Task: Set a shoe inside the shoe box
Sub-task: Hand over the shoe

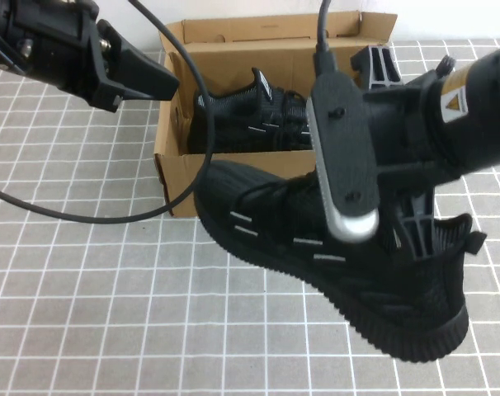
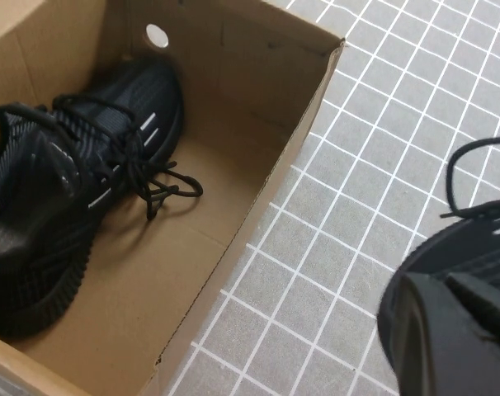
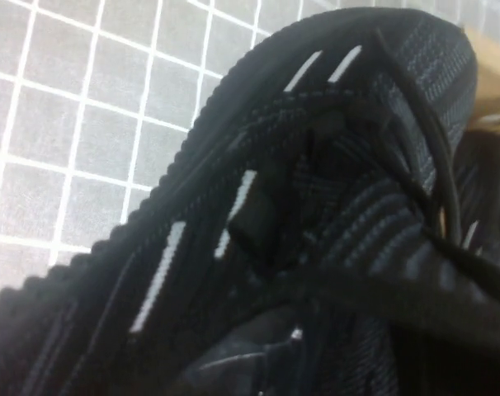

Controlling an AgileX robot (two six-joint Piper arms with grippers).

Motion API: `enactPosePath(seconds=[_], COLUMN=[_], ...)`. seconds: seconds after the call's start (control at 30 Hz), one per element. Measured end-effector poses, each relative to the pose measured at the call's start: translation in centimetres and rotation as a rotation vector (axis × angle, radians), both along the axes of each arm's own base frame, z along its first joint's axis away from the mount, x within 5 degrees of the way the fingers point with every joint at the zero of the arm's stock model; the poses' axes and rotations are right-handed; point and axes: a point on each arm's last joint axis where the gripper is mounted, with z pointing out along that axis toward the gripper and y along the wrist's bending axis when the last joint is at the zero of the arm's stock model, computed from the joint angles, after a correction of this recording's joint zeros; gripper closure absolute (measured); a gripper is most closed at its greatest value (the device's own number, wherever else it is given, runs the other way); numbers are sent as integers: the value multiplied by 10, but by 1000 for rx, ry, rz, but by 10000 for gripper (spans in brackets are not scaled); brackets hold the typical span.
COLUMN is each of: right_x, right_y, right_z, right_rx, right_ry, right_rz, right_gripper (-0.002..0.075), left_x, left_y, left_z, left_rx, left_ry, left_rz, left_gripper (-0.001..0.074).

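The shoe (image 1: 316, 256), a black knit sneaker with small white side dashes, hangs tilted above the table just in front of the shoe box (image 1: 172, 177). My right gripper (image 1: 417, 221) is shut on the shoe at its heel collar, reaching down into the opening. In the right wrist view the shoe (image 3: 275, 206) fills the picture, toe toward the box. The brown cardboard box is open and holds the matching mate (image 1: 258, 115). My left gripper (image 1: 163, 82) is shut and empty, hovering at the box's left wall. The left wrist view shows the mate (image 2: 60, 190) lying inside the box (image 2: 291, 157).
The box's flap lid (image 1: 275, 29) stands up at the back. A black cable (image 1: 93, 216) loops over the grey gridded table left of the box. The held shoe's toe (image 2: 481, 239) shows at the edge of the left wrist view.
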Motion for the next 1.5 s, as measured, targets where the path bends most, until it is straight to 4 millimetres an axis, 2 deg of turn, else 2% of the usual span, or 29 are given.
enactPosePath(seconds=[0.13,0.3,0.47,0.6,0.93,1.2,1.33,1.5], right_x=[23,58,91,115,157,188,192,185], right_y=[-16,-52,-72,-67,-57,-47,-37,-17], right_z=[6,32,46,45,53,28,16,12], right_rx=[79,296,393,349,302,299,279,226], right_ry=[75,154,220,219,53,81,108,107], right_rz=[-93,-198,-207,-122,16,20,31,64], right_gripper=[734,734,734,734,734,734,734,734], left_x=[0,0,0,0,0,0,0,5], left_y=[0,0,-1,-2,-2,-2,-2,-3], left_z=[0,0,1,2,2,2,3,10], left_rx=[1,-3,-17,-30,-36,-50,-50,-42], left_ry=[-2,-1,0,2,11,40,38,-30], left_rz=[-1,-2,-3,-4,4,26,26,-12], left_gripper=[736,736,736,736,736,736,736,736])
